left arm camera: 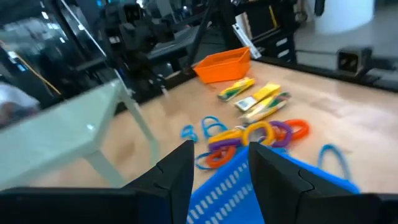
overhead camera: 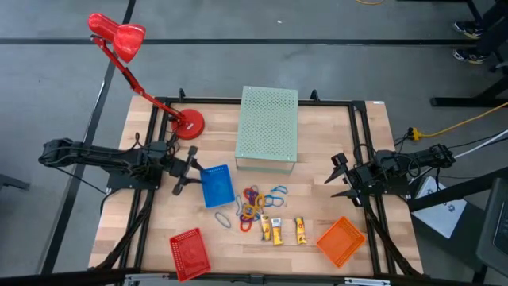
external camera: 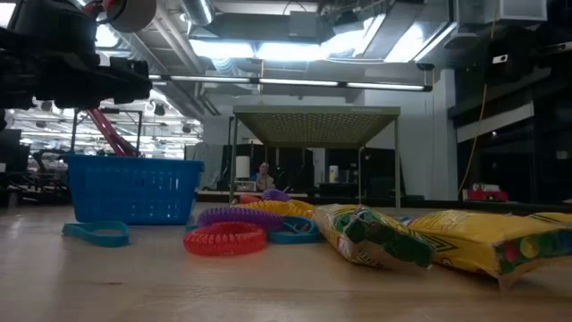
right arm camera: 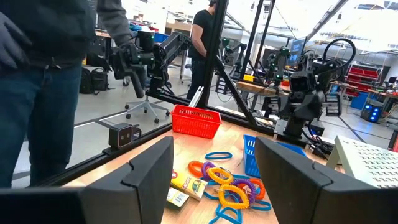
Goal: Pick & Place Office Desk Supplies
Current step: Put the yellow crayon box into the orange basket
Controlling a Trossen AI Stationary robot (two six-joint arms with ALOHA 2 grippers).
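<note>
high view – supplies: loops pile (overhead camera: 254, 201) and 3 yellow oblong packets (overhead camera: 278, 230) mid-desk, between blue basket (overhead camera: 217, 186) and orange basket (overhead camera: 341, 241).
high view – left gripper (overhead camera: 189, 173): just beside blue basket, fingers part-open, holding nothing; loops lie past the basket.
high view – right gripper (overhead camera: 340, 179): well apart from pile, fingers part-open, empty.
high view – nearer arm: left.
low view – red coil loop (external camera: 224, 240) in front, packets (external camera: 420, 237) lying flat, long axis front to back.
left wrist view – fingers (left arm camera: 177, 168) over basket rim, loops ahead.
right wrist view – fingers (right arm camera: 149, 165) apart, pile ahead between them.
writing: packet print unreadable.
</note>
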